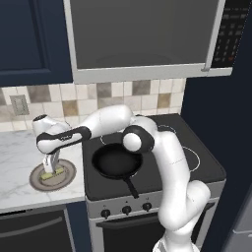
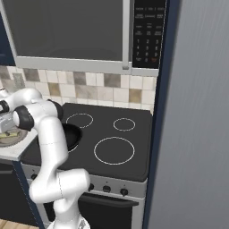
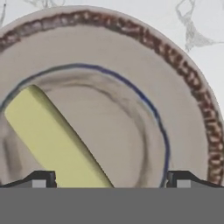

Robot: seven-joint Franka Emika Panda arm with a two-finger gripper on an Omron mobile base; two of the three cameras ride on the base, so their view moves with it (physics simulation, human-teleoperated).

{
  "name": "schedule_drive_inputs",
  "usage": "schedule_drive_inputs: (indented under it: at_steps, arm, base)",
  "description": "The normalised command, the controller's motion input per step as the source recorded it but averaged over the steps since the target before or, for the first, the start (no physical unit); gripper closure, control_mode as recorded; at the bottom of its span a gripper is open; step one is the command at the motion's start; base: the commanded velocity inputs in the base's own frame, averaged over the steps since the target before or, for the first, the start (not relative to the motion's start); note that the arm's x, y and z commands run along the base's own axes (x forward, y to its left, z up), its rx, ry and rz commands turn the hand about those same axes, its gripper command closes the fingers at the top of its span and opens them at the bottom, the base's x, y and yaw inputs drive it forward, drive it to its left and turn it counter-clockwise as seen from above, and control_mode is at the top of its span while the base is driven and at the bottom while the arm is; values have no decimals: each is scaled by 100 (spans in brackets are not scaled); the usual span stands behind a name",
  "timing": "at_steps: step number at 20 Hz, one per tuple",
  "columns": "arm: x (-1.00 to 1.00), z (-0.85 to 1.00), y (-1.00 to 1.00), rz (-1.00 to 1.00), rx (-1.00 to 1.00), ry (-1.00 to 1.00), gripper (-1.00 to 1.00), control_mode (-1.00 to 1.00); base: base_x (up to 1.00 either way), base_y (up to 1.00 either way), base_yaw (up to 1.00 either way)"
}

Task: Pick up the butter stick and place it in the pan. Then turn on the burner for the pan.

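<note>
Hand [image 3: 109, 186] is spread wide and empty, low over the plate [image 3: 188, 83] on the counter [image 1: 15, 162] left of the stove. Butter stick [image 3: 54, 140] lies on the plate, long axis running 10 to 4 o'clock in the hand view, its near end between the fingertips but biased toward the left one. Probably needs a wrist roll before closing. Pan [image 1: 117, 161] sits on the front-left burner.
</note>
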Motion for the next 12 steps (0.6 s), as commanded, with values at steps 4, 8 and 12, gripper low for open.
schedule_drive_inputs:
  at_steps: [4, 8, 12]
  arm:
    - [-14, -11, 0, 3, 0, -5, -100, -100]
    - [-16, -3, 0, 1, 0, -2, -100, -100]
    - [-14, 0, 0, 0, 3, -1, -100, -100]
  base:
    - [0, 0, 0]
    - [0, 0, 0]
    - [0, 0, 0]
